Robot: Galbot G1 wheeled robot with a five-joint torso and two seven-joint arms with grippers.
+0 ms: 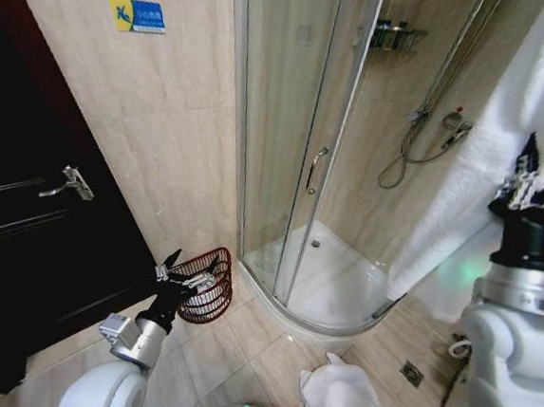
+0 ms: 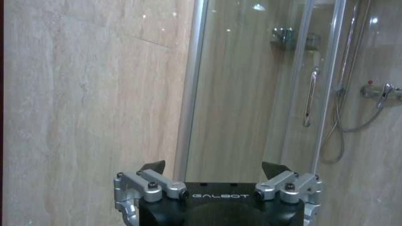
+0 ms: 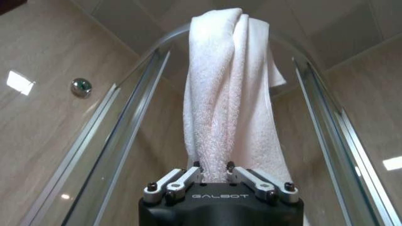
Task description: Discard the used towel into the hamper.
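Observation:
A white towel (image 1: 491, 156) hangs down from the top of the shower enclosure on the right. My right gripper (image 1: 531, 167) points up at its edge; in the right wrist view the gripper (image 3: 212, 170) is shut on the lower end of the towel (image 3: 220, 94), which drapes over the curved top rail. The hamper (image 1: 213, 292), a small dark reddish-brown openwork basket, stands on the floor against the wall beside the shower door. My left gripper (image 1: 173, 271) hovers well above the hamper's rim, and its fingers stand open with nothing between them (image 2: 213, 167).
The glass shower cabin (image 1: 294, 167) with its handle (image 1: 316, 169) fills the middle. A dark door (image 1: 23, 220) stands at the left. Another white cloth (image 1: 341, 395) lies on the floor tiles near a floor drain (image 1: 411, 373).

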